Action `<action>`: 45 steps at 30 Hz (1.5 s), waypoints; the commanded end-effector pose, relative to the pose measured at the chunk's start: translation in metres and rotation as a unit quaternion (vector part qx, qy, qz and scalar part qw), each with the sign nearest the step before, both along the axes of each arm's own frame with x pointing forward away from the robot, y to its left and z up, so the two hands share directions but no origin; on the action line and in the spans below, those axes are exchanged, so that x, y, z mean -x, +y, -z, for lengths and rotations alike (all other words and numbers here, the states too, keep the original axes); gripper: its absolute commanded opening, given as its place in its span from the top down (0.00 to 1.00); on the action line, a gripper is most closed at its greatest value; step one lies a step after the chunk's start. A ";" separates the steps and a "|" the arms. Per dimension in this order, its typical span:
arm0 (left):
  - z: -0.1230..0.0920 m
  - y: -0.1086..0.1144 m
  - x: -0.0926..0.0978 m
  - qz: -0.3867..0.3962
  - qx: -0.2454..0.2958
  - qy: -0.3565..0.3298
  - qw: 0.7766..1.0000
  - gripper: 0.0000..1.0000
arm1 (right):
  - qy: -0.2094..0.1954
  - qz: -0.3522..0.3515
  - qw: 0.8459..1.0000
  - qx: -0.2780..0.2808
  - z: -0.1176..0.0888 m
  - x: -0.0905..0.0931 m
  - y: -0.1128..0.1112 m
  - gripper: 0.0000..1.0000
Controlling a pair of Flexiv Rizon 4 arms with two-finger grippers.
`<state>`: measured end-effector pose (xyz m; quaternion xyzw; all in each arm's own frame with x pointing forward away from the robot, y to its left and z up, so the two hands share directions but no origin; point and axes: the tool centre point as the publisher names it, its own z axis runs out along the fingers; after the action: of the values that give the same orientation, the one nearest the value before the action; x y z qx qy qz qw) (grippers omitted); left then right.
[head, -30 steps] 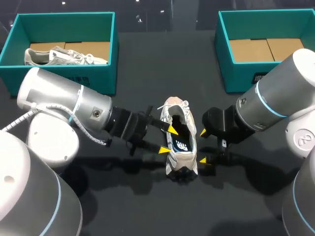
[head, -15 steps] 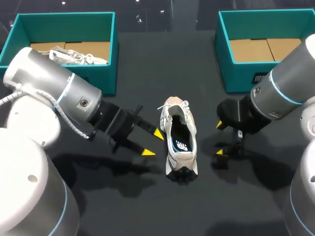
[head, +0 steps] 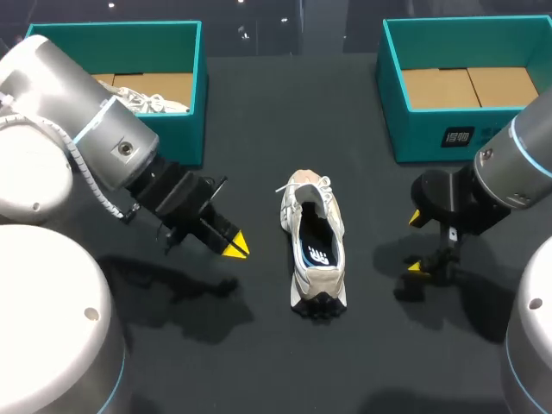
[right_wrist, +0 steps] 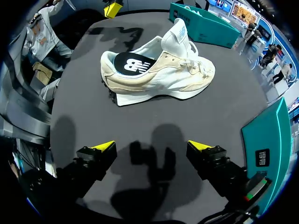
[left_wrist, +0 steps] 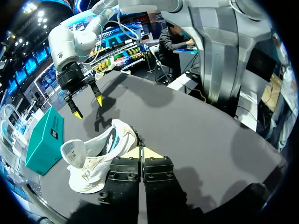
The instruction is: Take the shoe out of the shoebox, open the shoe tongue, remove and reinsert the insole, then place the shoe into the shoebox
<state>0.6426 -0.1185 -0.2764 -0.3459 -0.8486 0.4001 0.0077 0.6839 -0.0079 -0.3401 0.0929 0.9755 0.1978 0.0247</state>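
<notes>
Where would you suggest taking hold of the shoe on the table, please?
Take the shoe by its heel collar, from above, one finger inside the opening and one outside. It stands upright on its sole with the opening facing up, and that thin wall suits a two-finger pinch. The open right gripper beside it probably fits best.

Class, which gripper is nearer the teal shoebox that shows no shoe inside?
Right. The right gripper sits just in front of that shoebox; the left gripper is on the far side of the shoe from it.
</notes>
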 end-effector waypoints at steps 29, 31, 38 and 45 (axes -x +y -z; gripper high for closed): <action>-0.026 -0.028 -0.028 0.199 -0.113 -0.099 0.968 1.00 | 0.009 0.036 0.999 0.002 -0.014 0.018 -0.043 0.00; -0.027 -0.034 -0.031 0.230 -0.119 -0.111 0.959 1.00 | 0.009 0.039 0.999 0.007 -0.015 0.018 -0.046 0.00; -0.027 -0.038 -0.042 0.269 -0.134 -0.110 0.947 1.00 | 0.009 0.038 0.999 0.007 -0.015 0.019 -0.048 0.00; -0.012 -0.058 -0.049 0.307 -0.156 -0.119 0.931 1.00 | 0.009 0.038 0.999 0.007 -0.015 0.019 -0.048 0.00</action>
<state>0.6861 -0.1596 -0.2546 -0.6102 -0.7572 0.2302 0.0349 0.6674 -0.0555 -0.3262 0.1312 0.9728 0.1894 0.0233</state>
